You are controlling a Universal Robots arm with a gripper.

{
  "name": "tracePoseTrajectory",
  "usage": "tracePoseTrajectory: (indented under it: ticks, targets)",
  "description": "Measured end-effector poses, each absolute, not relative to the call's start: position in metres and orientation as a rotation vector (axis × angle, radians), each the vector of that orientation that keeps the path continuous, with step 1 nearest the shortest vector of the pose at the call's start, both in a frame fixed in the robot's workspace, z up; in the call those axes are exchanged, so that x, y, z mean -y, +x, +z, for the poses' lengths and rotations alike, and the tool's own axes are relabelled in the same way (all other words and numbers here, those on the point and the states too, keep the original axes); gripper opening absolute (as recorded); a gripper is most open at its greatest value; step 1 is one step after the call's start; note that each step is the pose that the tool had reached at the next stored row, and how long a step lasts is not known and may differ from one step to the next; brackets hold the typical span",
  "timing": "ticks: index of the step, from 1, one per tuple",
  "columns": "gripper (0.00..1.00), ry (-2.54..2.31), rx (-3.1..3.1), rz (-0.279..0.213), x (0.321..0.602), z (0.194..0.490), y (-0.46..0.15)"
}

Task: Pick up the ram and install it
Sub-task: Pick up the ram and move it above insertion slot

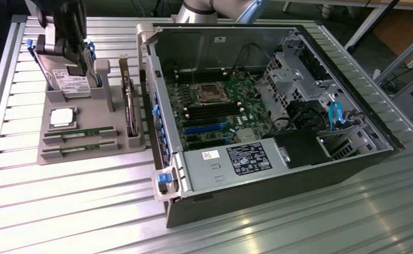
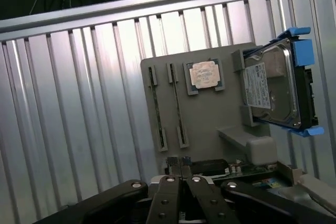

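I count two narrow green ram sticks [image 1: 77,133] in the grey tray [image 1: 86,159], one square silver CPU [image 1: 63,117]; black gripper [image 2: 179,162] clenched shut.

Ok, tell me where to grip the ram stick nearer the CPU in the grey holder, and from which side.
Take the ram nearer the CPU at mid-length, probably best from straight above. It stands on edge in a slot of the grey holder, so only its thin upper edge is free; set the jaws across that thickness.
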State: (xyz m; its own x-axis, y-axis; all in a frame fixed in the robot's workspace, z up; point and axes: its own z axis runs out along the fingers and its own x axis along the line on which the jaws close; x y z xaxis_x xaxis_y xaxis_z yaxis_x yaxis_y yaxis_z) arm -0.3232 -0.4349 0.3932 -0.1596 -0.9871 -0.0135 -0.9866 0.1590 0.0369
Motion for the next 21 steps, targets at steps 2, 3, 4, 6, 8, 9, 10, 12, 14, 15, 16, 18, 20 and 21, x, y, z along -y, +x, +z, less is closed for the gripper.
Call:
tracePoseTrajectory:
  ticks: [2,3,4,6,8,9,10,12,14,15,16,18,20,21]
  targets:
    - [0.1,2.05,2.361,-0.057,0.4349,0.3932,-0.3232]
    - [0.1,2.067,2.345,-0.056,0.4349,0.3932,-0.3232]
    - [0.1,2.086,2.327,-0.055,0.4349,0.3932,-0.3232]
    - [0.1,2.107,2.308,-0.055,0.435,0.3931,-0.3232]
    - [0.1,2.128,2.288,-0.054,0.4349,0.3932,-0.3232]
    - [0.1,2.143,2.274,-0.053,0.4349,0.3932,-0.3232]
    - [0.1,2.153,2.264,-0.053,0.435,0.3932,-0.3232]
    - [0.1,2.194,2.222,-0.051,0.4349,0.3932,-0.3232]
    - [0.1,2.231,2.183,-0.05,0.4349,0.3932,-0.3232]
    - [0.1,2.244,2.169,-0.049,0.4349,0.3932,-0.3232]
    - [0.1,2.254,2.159,-0.049,0.4349,0.3931,-0.3232]
    - [0.1,2.274,2.137,-0.048,0.435,0.3932,-0.3232]
    - [0.1,2.294,2.115,-0.048,0.4349,0.3932,-0.3232]
    - [0.1,2.304,2.102,-0.047,0.4349,0.3932,-0.3232]
